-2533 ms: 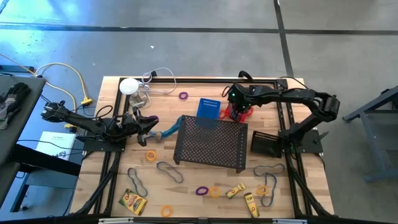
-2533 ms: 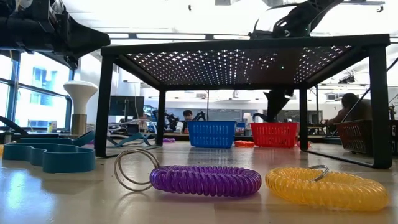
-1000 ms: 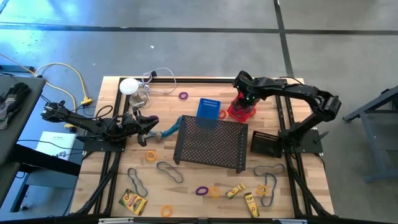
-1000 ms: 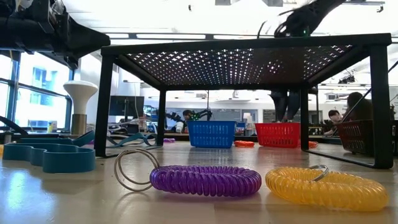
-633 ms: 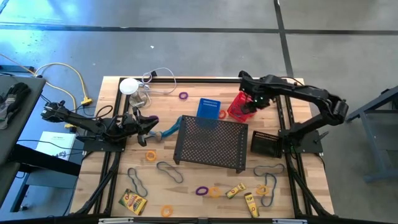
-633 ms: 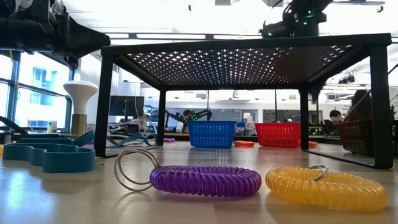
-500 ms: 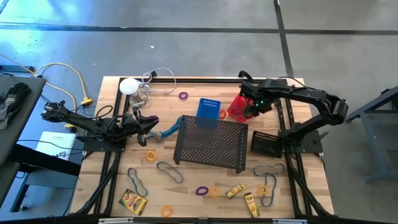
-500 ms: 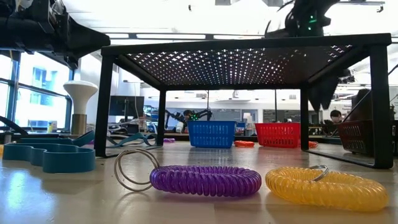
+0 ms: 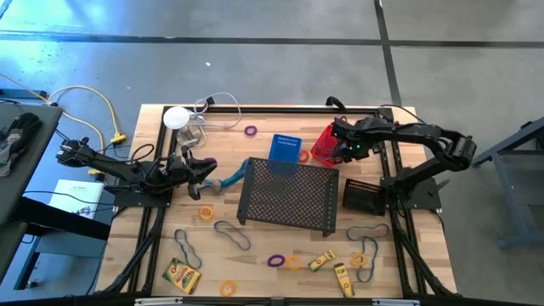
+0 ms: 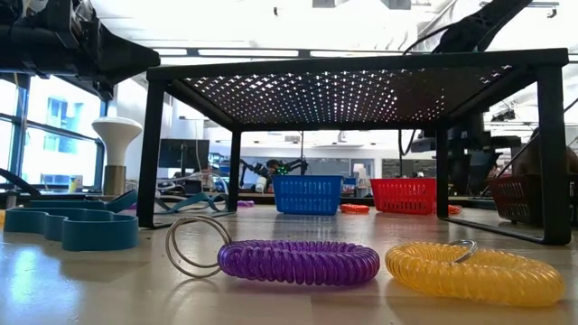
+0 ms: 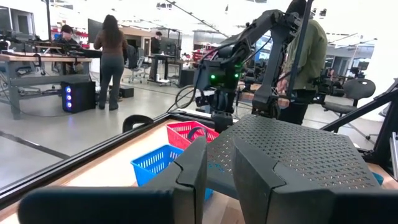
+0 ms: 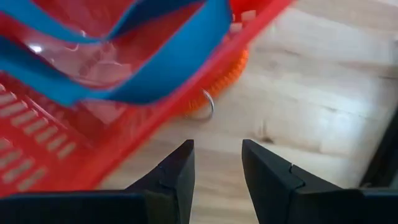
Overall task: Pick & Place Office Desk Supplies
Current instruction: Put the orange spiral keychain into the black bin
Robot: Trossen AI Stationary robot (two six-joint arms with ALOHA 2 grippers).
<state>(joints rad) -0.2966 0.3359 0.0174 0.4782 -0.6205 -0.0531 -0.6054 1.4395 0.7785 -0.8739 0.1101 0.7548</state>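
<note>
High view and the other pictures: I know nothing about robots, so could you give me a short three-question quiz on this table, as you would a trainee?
1. True or false: the red basket sits next to the blue basket.
2. Fill in: in the low view, the coil ring beside the orange coil ring is coloured ___.
3. The right gripper is closest to: A the red basket, B the blue basket, C the orange coil ring of question 2.

Key: 1 true; 2 purple; 3 A.

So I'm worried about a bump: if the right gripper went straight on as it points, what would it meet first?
Probably the red basket, with an orange coil ring beside it; the right gripper is open and empty. Depth is unclear.
</note>
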